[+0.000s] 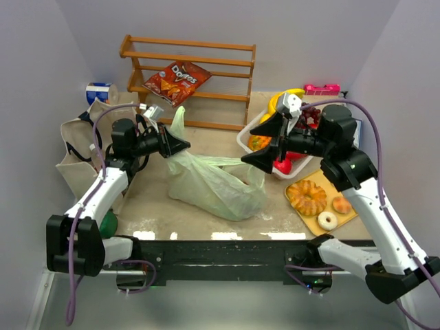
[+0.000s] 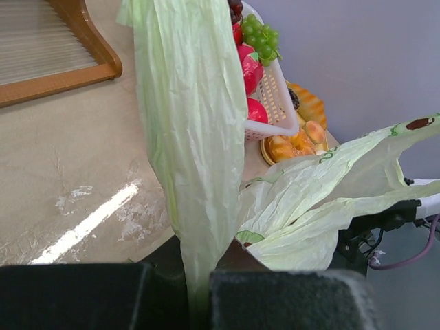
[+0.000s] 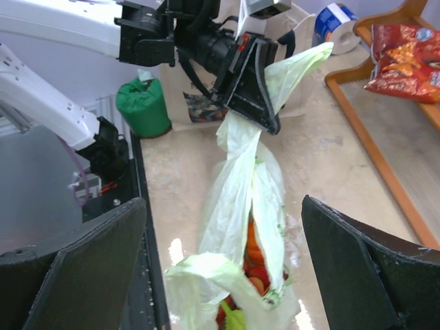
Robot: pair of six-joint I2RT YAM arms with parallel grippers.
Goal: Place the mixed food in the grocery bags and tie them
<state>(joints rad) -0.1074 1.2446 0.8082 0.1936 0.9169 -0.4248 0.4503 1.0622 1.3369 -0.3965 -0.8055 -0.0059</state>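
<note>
the left claw (image 1: 180, 146) is clamped shut on one loop handle of the thin, crinkly pale green plastic bag (image 1: 218, 184), holding that handle pulled up and stretched into a narrow crumpled strip above the beige table top (image 1: 148, 199). the bag's body slumps on the table in the middle, between the two arms. through its open mouth the right wrist view shows red and orange toy food (image 3: 253, 251) inside

the right claw (image 1: 260, 144) has its fingers spread wide and grips nothing. it hangs just beside the bag's right end, and the bag's other handle reaches toward its lower finger, though i cannot tell whether they touch

behind the right claw sits a white plastic basket (image 2: 275, 103) holding red fruit and green grapes (image 2: 261, 34), and near it a flat wooden tray (image 1: 317, 180) of pastries and doughnuts. the beige fabric tote with black handles (image 1: 72, 148) slumps at the far left, beside the left arm. a red crisp packet (image 1: 177, 81) lies on the wooden rack (image 1: 189, 45) at the back
</note>
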